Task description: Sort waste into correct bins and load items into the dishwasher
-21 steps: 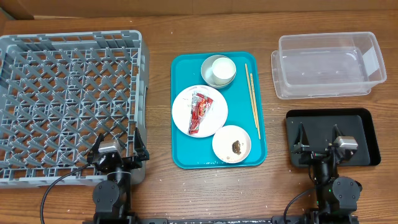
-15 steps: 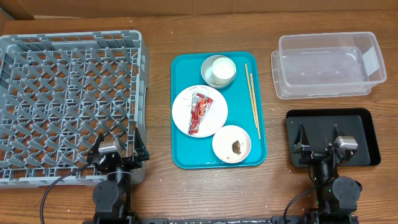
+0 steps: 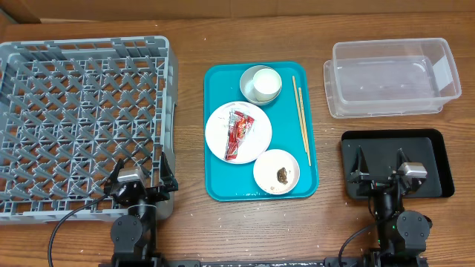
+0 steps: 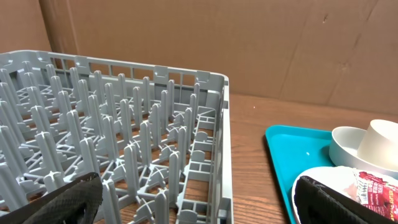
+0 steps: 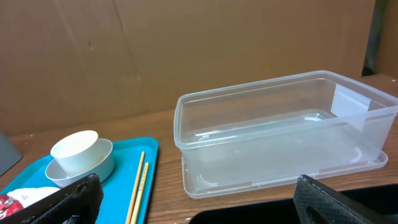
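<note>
Wooden table (image 3: 189, 111), cardboard wall (image 4: 249, 43) behind; 12 o'clock is the far edge.

1. Left gripper (image 3: 142, 178), 7 o'clock: jaws spread wide, nothing between them; over the near right corner of the dish rack.
2. Right gripper (image 3: 380, 167), 5 o'clock: jaws spread wide, holding nothing; over the near left part of the black tray.
3. Black tray (image 3: 438, 159), 4 o'clock.
4. Dish rack (image 3: 89, 46), grey lattice, 9 o'clock.
5. Teal tray (image 3: 219, 96), centre, carrying items 6 to 9.
6. Near bowl (image 3: 267, 167), 6 o'clock of the tray, with a brown lump (image 3: 283, 174) inside.
7. Plate (image 3: 219, 137), mid-tray, red wrapper (image 3: 239, 133) lying on it.
8. Chopsticks (image 3: 302, 122), 3 o'clock edge, side by side, running near to far.
9. Far bowl (image 3: 249, 89), 12 o'clock of the tray, white cup (image 3: 266, 80) sitting in it.
10. Clear tub (image 3: 386, 43), 2 o'clock, just beyond the black tray.
</note>
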